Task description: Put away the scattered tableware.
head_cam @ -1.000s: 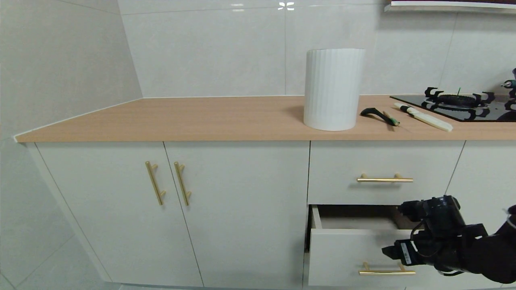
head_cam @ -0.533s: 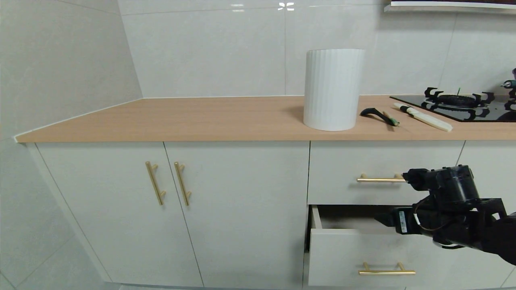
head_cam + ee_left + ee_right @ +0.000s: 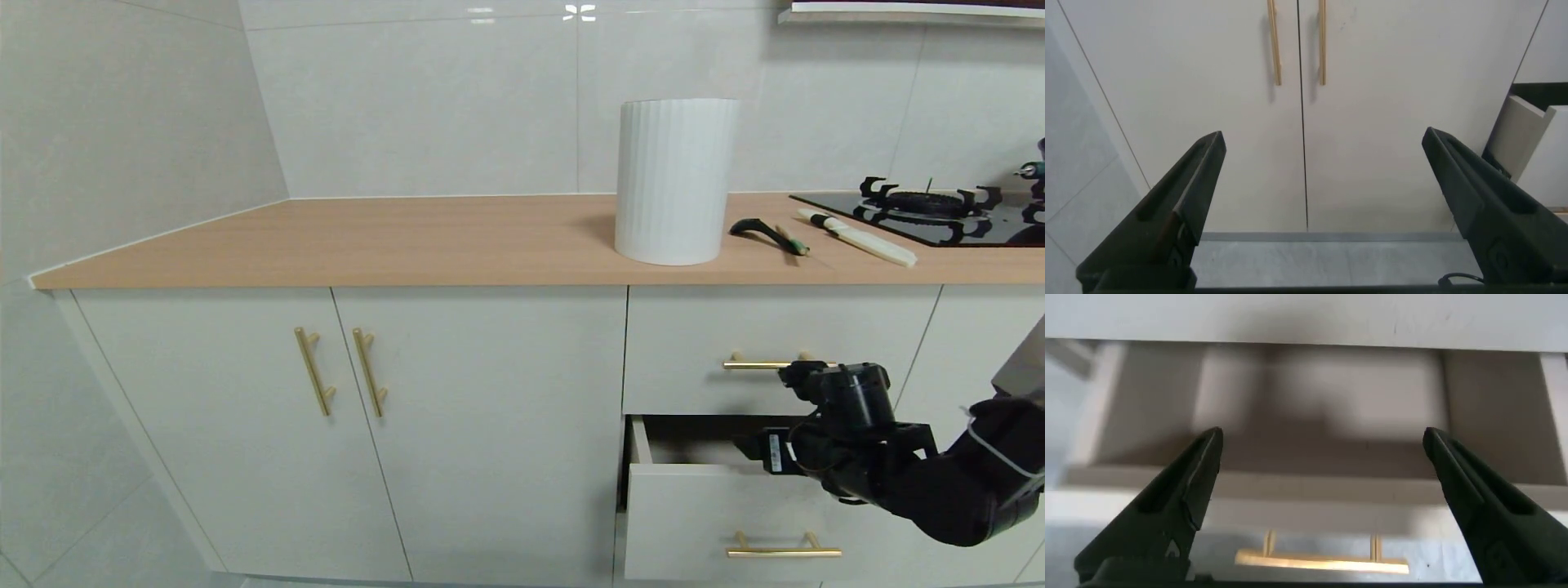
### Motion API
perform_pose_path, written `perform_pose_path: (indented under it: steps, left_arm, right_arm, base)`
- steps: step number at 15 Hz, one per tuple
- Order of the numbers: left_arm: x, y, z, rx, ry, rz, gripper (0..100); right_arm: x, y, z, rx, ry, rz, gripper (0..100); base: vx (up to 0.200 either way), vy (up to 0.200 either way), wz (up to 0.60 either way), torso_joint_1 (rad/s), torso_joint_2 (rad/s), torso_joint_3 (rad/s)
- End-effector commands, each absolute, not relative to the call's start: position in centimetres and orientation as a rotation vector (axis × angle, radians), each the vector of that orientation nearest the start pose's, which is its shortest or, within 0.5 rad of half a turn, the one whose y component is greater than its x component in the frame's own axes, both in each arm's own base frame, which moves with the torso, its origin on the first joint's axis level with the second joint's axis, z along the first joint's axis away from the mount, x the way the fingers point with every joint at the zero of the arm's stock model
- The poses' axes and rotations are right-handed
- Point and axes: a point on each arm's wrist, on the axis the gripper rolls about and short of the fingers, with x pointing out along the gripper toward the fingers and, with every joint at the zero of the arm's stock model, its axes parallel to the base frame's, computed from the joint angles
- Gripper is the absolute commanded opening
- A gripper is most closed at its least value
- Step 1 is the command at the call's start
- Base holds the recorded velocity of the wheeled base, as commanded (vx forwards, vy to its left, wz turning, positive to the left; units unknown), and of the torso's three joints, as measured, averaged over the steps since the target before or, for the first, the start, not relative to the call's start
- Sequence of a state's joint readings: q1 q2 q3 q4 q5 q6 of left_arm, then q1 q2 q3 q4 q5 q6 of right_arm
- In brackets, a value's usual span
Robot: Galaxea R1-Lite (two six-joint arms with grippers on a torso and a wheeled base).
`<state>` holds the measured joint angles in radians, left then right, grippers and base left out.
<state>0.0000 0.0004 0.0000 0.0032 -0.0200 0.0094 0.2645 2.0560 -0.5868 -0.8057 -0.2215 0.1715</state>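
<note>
The drawer point(image 3: 709, 505) at lower right stands pulled out, likely to take the knife point(image 3: 857, 237) and black-handled utensil point(image 3: 766, 231) lying on the counter point(image 3: 408, 241) at mid-right, with the right gripper point(image 3: 1321, 445) before its mouth and the left gripper point(image 3: 1323, 147) both empty and spread wide.

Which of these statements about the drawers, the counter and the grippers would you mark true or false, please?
1. The lower drawer is open. True.
2. The upper drawer is open too. False: it is shut.
3. The container lies on its side. False: it stands upright on the counter.
4. The right gripper is open and faces the lower drawer. True.
5. The knife lies in the lower drawer. False: it lies on the counter, right of the container.
6. The left gripper is open and holds nothing. True.
</note>
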Motion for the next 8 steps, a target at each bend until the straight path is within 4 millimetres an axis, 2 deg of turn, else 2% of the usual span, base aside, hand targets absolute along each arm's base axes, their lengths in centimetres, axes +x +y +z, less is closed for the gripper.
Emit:
perform_pose_path:
  steps: [1, 8]
  left_arm:
    - [-2.28, -0.04, 7.52, 0.009, 0.003, -0.020, 100]
    - [-2.28, -0.04, 7.52, 0.009, 0.003, -0.020, 100]
  right_arm:
    - [30.42, 7.66, 1.77, -0.010, 0.701, -0.020, 100]
    - [29.51, 7.43, 2.53, -0.021, 0.727, -0.012, 100]
  base:
    - [0.000, 0.000, 0.00, 0.000, 0.00, 0.000]
    - [0.000, 0.000, 0.00, 0.000, 0.00, 0.000]
